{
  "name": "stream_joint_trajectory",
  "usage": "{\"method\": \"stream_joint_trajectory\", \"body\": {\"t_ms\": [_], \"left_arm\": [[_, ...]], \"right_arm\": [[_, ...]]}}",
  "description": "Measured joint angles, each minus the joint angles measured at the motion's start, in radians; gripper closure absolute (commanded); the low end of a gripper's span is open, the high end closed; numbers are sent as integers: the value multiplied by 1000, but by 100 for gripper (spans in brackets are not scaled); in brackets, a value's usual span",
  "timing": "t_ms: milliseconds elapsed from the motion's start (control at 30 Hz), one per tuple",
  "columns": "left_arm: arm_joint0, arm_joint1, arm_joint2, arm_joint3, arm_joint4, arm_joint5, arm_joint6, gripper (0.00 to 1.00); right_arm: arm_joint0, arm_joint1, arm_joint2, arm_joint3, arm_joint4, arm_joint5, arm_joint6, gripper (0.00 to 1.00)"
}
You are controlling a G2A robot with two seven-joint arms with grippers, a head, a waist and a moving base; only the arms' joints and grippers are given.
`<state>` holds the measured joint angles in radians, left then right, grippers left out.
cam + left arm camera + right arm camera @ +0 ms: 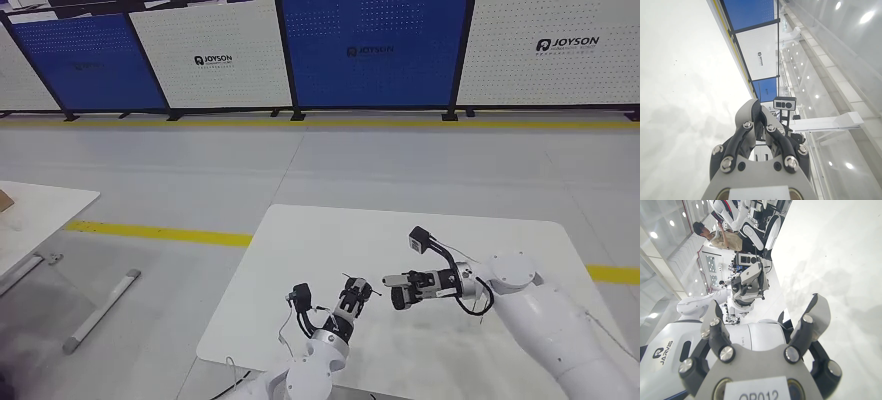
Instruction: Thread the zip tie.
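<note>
We are holding the zip tie (759,91) above the table (300,260), clamped in the left gripper (759,111), with the right gripper (764,300) spread apart nearby, risking the thin tail flexing aside under an off-centre grab.

- The top camera sits above my arms. It looks down and forward over the white table (330,250) to the floor and the pegboard panels (372,60), well back from my grippers.
- The left wrist camera sits close behind my left gripper (759,106) and looks along its fingers past the table edge to those same panels.
- The right wrist camera sits close behind my right gripper (765,302) and faces the left gripper over the table.
- The two wrist views face one another, and each shows the other arm's camera box (784,103).
</note>
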<state>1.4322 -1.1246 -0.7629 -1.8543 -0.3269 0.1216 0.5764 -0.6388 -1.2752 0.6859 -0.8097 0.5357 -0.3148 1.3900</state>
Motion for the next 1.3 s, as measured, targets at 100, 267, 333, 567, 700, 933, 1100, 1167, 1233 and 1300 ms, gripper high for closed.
{"method": "stream_joint_trajectory", "body": {"t_ms": [100,267,333,567,700,933,1100,1167,1233,1300], "left_arm": [[0,0,0,0,0,0,0,100],[0,0,0,0,0,0,0,100],[0,0,0,0,0,0,0,100],[0,0,0,0,0,0,0,100],[0,0,0,0,0,0,0,100],[0,0,0,0,0,0,0,100],[0,0,0,0,0,0,0,100],[0,0,0,0,0,0,0,100],[0,0,0,0,0,0,0,100],[0,0,0,0,0,0,0,100]], "right_arm": [[-14,1,-1,-18,0,11,-3,0],[-40,13,-5,-51,23,-11,0,0],[-42,19,-11,-54,28,-13,0,52],[-25,27,-15,-29,56,-5,0,80],[-15,27,-28,-21,70,4,0,82],[5,18,-61,9,94,14,0,80],[19,11,-81,24,103,13,0,77],[25,9,-90,30,106,15,0,78],[30,6,-99,35,109,15,0,80],[34,4,-105,39,113,14,0,79]]}}
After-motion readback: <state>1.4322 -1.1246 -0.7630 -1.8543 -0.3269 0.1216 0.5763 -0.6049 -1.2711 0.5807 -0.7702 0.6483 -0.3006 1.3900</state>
